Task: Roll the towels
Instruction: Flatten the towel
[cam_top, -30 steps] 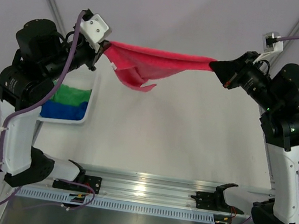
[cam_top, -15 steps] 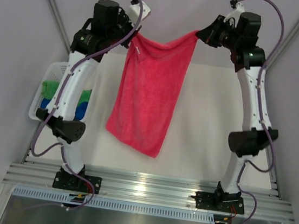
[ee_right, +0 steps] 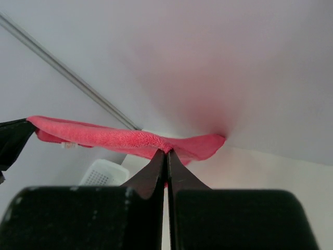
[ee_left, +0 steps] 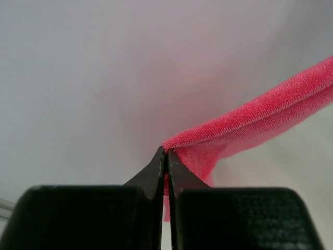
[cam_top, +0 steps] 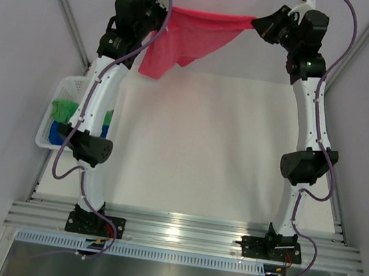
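Far L, white basket (cam_top: 57, 89) at bench (cam_top: 203, 147) edge: green towel (cam_top: 62, 108) inside, blue towel (cam_top: 55, 133) next to it, prob. partly hidden by the arm. Left jaws clenched on one corner of pink-red towel (cam_top: 197, 32), which is up in the air over the bench's far end, stretched across w/ a fold sagging nr the L side. Right jaws clenched on the other corner
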`<state>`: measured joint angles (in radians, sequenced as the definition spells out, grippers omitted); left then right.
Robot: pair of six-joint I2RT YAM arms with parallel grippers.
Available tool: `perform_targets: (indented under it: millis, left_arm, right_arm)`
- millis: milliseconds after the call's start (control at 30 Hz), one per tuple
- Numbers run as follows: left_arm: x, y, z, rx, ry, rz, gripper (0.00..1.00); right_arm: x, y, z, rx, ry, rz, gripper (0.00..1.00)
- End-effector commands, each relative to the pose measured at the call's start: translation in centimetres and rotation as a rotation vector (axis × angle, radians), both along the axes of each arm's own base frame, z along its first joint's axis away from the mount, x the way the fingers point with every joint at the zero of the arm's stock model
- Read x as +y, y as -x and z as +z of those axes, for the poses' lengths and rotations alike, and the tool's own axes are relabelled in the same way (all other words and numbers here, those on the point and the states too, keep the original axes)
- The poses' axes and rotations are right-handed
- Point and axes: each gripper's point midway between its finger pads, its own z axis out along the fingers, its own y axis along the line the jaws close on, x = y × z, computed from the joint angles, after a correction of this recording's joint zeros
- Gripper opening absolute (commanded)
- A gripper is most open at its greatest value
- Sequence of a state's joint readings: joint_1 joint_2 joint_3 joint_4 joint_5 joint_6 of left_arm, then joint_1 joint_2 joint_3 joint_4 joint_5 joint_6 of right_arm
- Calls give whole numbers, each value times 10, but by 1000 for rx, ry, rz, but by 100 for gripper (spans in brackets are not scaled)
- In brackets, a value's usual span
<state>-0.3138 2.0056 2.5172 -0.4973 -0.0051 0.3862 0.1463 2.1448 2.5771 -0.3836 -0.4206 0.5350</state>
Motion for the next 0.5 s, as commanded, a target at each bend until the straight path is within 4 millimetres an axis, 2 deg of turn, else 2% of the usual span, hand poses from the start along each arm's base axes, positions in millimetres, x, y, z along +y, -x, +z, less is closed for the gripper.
perform_targets:
  millis: [0,33,67,133,167,200,233,267,300,333,367,400,467]
  left_arm:
    - [-7,18,26,-64,2,-77,1]
    - [-8,20,19,-39,-10,-96,1]
    - [-14,24,3,10,-24,-140,1]
    - [-17,23,-45,130,-60,-187,1]
    - [-20,31,-50,149,-67,-224,1]
    - [-20,34,-95,269,-97,-244,1]
    - [-20,39,-110,304,-135,-269,1]
    - [-19,44,-126,344,-159,-283,1]
    - [-19,59,-170,463,-190,-320,1]
    - [-18,65,-184,493,-220,-338,1]
    - [-14,71,-196,525,-232,-343,1]
    - [-12,85,-217,592,-243,-364,1]
    - [-5,103,-255,688,-275,-388,1]
  right_arm:
    - [-8,31,38,-94,31,-19,0]
    - [-8,43,42,-100,35,-7,0]
    - [-5,36,0,-3,52,8,0]
    - [-3,43,-31,63,65,36,0]
    - [-3,54,-37,82,68,41,0]
    - [-3,56,-86,190,78,47,0]
    - [-3,62,-104,226,81,57,0]
    - [-3,74,-112,242,81,63,0]
    - [-4,82,-157,343,76,62,0]
    - [-4,90,-173,381,75,67,0]
    - [-2,101,-182,399,74,76,0]
    - [-2,114,-219,482,87,83,0]
    - [7,133,-248,547,105,109,0]
